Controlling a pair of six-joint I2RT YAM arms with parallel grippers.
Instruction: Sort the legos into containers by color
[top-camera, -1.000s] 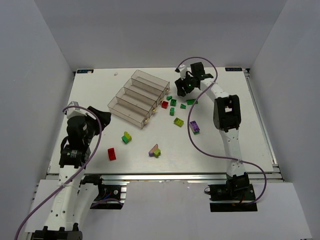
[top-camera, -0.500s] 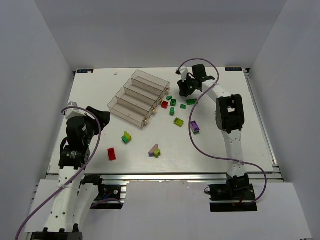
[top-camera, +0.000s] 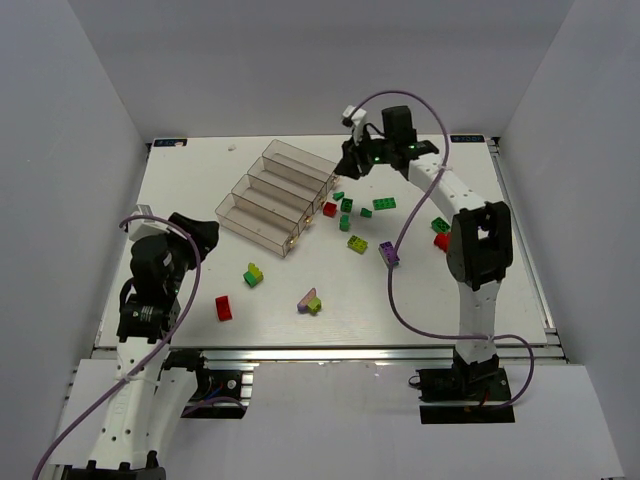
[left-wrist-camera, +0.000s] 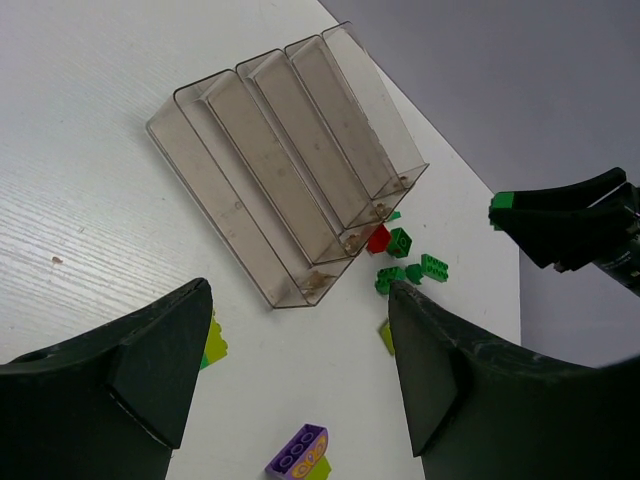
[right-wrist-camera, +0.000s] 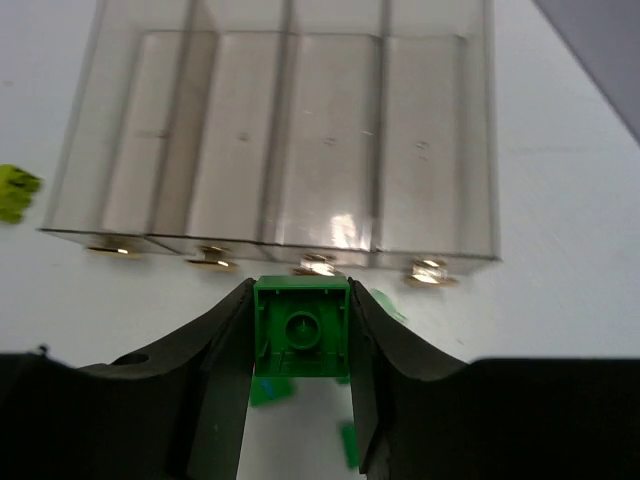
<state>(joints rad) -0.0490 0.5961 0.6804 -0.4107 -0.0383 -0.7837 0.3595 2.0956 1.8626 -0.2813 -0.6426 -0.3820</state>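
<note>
The right fingers (right-wrist-camera: 222, 380) and their green brick (right-wrist-camera: 301, 327) hide most loose green legos (right-wrist-camera: 268, 391) beneath. A left finger (left-wrist-camera: 150, 365) half-covers 1 lime lego (left-wrist-camera: 213, 345).

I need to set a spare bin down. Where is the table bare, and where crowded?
Bare: the table left of the containers; its near-right corner, beside the right arm. Crowded: green legos at the containers' right end.

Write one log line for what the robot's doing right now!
right jaws: shut on small green plastic brick, facing smoky clear plastic bin tray | left jaws: open, holding nothing
</note>
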